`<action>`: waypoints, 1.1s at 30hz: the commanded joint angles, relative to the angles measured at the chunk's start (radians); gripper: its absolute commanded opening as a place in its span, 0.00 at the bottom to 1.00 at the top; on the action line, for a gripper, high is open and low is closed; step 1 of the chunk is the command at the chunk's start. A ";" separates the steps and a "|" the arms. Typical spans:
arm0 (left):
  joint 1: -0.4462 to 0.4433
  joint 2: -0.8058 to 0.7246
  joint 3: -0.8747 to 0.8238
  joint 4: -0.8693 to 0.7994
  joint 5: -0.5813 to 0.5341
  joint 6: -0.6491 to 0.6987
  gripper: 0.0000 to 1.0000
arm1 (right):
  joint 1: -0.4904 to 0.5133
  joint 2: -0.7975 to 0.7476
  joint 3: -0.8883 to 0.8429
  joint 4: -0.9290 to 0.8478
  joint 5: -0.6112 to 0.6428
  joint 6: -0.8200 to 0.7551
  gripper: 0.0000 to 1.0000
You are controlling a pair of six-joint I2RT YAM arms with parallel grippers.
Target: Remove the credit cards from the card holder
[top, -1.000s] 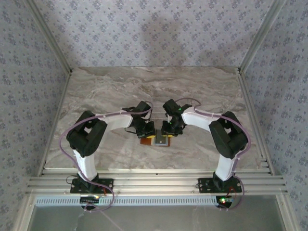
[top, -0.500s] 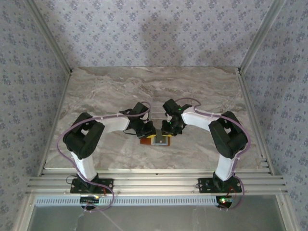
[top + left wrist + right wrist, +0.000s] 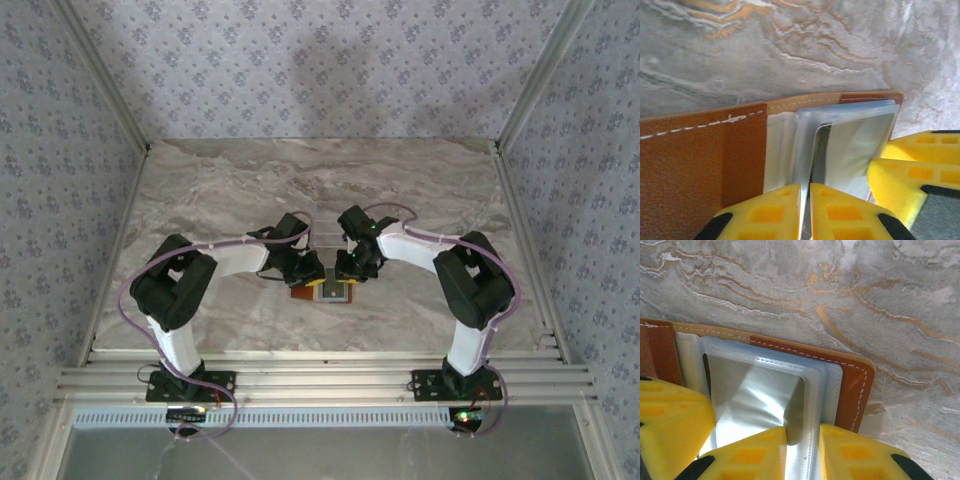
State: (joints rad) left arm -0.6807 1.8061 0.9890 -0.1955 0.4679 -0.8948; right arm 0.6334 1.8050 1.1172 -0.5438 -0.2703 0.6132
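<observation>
The grey marble-patterned table (image 3: 200, 190) carries an opened brown card holder (image 3: 298, 293) lying flat under the two grippers.

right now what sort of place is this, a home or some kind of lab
Probably a robot test cell, not a home: the left arm and right arm are bolted to aluminium rails, and the marble-look table, with a card holder on it, is boxed in by wallpapered panels.

A grey marble-pattern tabletop (image 3: 220, 190) veined with orange stands in a booth, with pale blue floral wallpaper (image 3: 320, 60) behind it and on both sides. Aluminium posts (image 3: 100, 75) rise from its far corners, and ribbed aluminium rails (image 3: 320, 378) line its near edge.
</observation>
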 commanded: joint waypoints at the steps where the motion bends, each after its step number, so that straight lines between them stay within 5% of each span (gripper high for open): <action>1: -0.001 -0.021 0.027 -0.064 -0.034 0.025 0.14 | 0.001 0.028 -0.011 -0.018 0.011 -0.001 0.25; 11: -0.012 0.017 0.054 -0.077 -0.021 0.029 0.18 | 0.000 0.030 -0.008 -0.019 0.008 -0.004 0.25; 26: -0.070 0.073 0.153 -0.312 -0.199 0.089 0.19 | -0.002 0.024 -0.019 -0.019 0.010 0.001 0.27; 33: -0.078 0.056 0.150 -0.340 -0.236 0.103 0.15 | -0.010 0.019 -0.025 -0.024 0.017 0.003 0.36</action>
State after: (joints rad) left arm -0.7540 1.8545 1.1458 -0.4454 0.2752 -0.8116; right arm 0.6327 1.8069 1.1149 -0.5297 -0.2783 0.6132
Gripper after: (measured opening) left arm 0.153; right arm 0.357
